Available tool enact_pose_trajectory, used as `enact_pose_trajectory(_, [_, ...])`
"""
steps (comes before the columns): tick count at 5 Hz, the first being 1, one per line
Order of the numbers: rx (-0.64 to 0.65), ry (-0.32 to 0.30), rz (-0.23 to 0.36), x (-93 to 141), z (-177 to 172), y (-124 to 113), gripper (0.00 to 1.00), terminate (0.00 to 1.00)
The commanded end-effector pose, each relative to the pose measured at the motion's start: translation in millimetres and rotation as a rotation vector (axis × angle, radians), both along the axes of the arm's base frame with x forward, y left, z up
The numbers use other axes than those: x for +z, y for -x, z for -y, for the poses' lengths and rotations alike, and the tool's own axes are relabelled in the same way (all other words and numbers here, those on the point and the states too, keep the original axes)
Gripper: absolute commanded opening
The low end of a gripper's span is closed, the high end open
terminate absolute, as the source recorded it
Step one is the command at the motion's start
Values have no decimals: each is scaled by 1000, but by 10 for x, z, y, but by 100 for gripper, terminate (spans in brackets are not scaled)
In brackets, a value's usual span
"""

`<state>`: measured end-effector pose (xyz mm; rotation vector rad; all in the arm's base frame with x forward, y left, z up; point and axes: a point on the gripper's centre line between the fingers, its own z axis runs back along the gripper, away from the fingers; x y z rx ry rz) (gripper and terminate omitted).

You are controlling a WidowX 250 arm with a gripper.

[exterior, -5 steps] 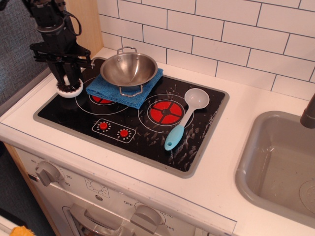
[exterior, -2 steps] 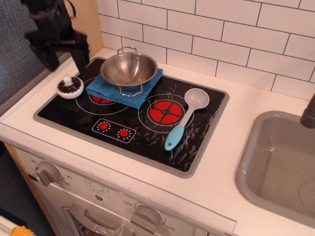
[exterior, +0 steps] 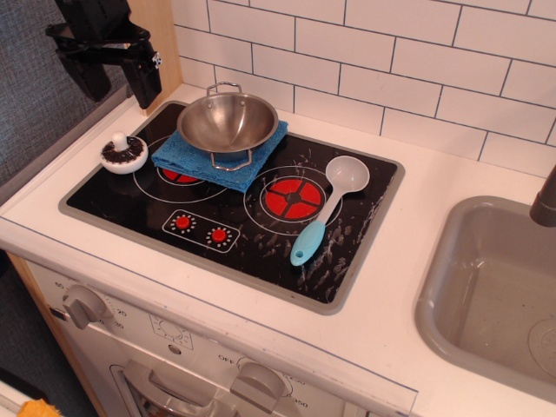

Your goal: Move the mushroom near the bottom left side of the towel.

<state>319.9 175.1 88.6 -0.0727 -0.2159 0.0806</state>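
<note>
The mushroom (exterior: pixel 123 153) lies cap down on the black cooktop, stem knob up, just left of the blue towel (exterior: pixel 219 156). The towel lies on the back left burner with a steel bowl (exterior: pixel 227 122) on top of it. My gripper (exterior: pixel 115 83) hangs open and empty in the air above and behind the mushroom, at the top left of the view, well clear of it.
A spoon (exterior: pixel 326 205) with a white bowl and light blue handle lies on the right burner. The cooktop's grey rim (exterior: pixel 347 287) frames the stove. A grey sink (exterior: pixel 495 295) is at the right. A tiled wall runs along the back, a wooden panel stands at the back left.
The gripper let go of the mushroom, opened and rose away up and back. The mushroom stays on the cooktop left of the towel.
</note>
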Motion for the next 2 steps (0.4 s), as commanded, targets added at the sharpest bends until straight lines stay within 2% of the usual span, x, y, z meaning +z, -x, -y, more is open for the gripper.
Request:
enact_pose_trajectory(1, [-70, -62, 20, 158, 13, 8, 100, 0])
enact_pose_trajectory(2, [-70, -62, 20, 158, 13, 8, 100, 100])
